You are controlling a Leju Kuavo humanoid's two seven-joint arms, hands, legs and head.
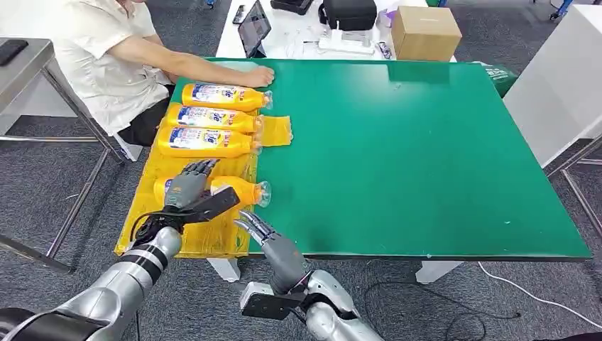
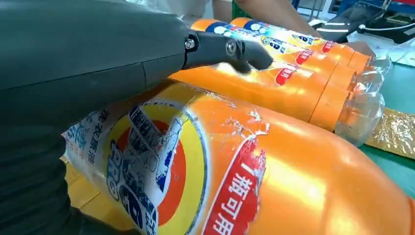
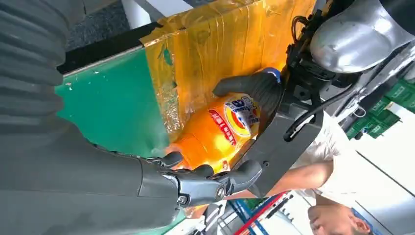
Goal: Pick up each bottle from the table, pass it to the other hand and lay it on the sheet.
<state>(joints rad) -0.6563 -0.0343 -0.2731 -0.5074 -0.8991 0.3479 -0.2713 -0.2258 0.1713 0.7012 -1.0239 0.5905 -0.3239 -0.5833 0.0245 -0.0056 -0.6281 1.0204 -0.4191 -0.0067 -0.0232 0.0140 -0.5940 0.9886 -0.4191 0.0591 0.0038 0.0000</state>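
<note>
- Head view: we find the left hand (image 1: 189, 186) laid over the labelled body of the nearest bottle (image 1: 241, 190), fingers stretched out across its top. We judge it to have let go of the bottle, which lies on the sheet (image 1: 136, 226).
- The left wrist view confirms contact: the grey palm (image 2: 73, 63) lies against the label, one dark finger (image 2: 230, 49) extended past it.
- The right hand (image 1: 264, 234) sits at the near edge of the surface (image 1: 426, 156), fingers apart, holding nothing, just beside the bottle's cap end.
- The released bottle lies on its side on the yellow sheet, cap pointing toward the green surface. Three further bottles (image 1: 213, 117) lie in a row beyond it, parallel.
- A seated person rests a hand (image 1: 259, 74) on the surface past the far bottle.
- Handling, in our judgement: glossy plastic with a film label, likely slippery; round, so prone to rolling once let go; apparently stiff enough for a firm grasp. The mid-body at the label is the best hold; the clear cap end is narrow and poor.
</note>
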